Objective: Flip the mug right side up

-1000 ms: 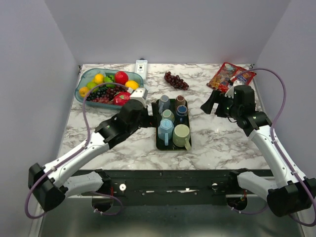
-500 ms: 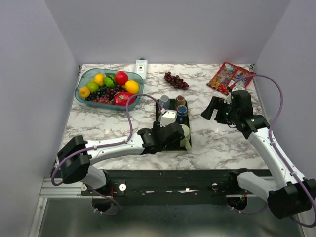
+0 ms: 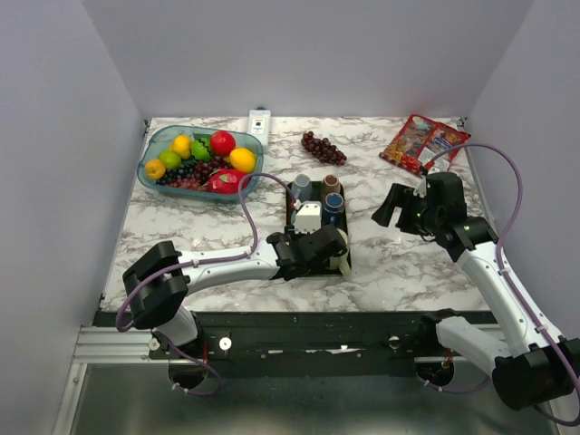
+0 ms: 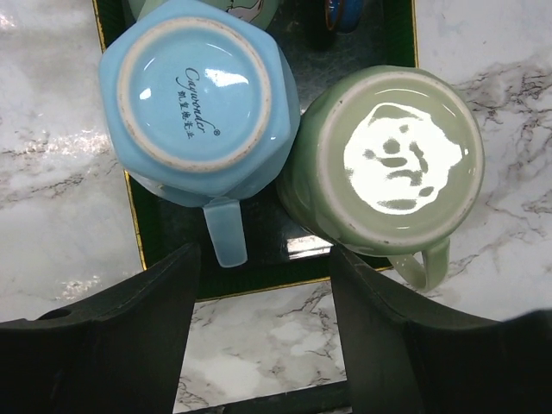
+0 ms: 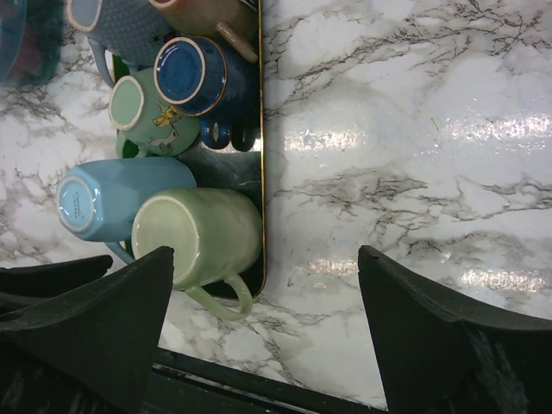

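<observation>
Left hand (image 4: pixel 263 267): mine, fingers spread, grasping nothing, poised over the near end of the tray (image 4: pixel 159 228).
Light blue mug (image 4: pixel 194 95): upside down on the tray, base up. Its handle points toward me, in line with the gap between my fingers.
Green mug (image 4: pixel 392 155): also upside down, pressed against the blue one's right side at the tray's near right corner.
Right hand (image 5: pixel 265 259): released, fingers wide, empty, above the marble table (image 5: pixel 388 103) just right of the tray.
</observation>
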`<state>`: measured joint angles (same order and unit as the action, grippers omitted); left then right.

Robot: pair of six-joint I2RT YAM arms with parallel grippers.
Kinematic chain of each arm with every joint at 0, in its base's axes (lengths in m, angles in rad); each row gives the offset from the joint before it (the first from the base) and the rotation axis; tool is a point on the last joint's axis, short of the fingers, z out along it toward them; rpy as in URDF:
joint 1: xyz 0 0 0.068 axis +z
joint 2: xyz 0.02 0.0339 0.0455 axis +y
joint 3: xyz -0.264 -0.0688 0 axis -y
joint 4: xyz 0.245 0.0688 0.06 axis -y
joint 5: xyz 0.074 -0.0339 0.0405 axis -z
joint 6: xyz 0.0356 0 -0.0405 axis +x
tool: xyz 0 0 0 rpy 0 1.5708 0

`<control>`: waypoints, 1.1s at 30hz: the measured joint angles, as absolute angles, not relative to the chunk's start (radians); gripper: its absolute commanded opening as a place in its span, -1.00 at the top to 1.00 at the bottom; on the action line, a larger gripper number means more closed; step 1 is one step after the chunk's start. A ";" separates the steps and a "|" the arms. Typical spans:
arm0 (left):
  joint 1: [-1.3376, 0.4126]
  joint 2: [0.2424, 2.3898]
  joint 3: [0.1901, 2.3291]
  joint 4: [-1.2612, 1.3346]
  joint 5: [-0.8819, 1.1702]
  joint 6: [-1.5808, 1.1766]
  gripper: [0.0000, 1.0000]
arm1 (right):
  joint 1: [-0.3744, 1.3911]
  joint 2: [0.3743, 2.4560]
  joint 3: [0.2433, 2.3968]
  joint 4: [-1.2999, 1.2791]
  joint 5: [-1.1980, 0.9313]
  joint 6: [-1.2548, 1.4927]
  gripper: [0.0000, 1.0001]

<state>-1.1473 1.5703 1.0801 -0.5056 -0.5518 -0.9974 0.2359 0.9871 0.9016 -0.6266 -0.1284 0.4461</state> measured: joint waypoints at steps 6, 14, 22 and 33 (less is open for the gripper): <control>-1.112 1.575 1.082 -0.515 -0.550 -1.018 -0.18 | 0.236 0.987 0.901 -0.635 -0.120 0.451 -0.87; -1.080 1.592 1.083 -0.510 -0.533 -1.018 0.06 | 0.236 0.978 0.886 -0.640 -0.107 0.464 -0.87; -1.067 1.643 1.090 -0.519 -0.512 -1.015 0.62 | 0.236 0.968 0.881 -0.649 -0.076 0.471 -0.87; -1.062 1.653 1.107 -0.531 -0.498 -1.010 1.00 | 0.236 0.968 0.881 -0.655 -0.064 0.471 -0.87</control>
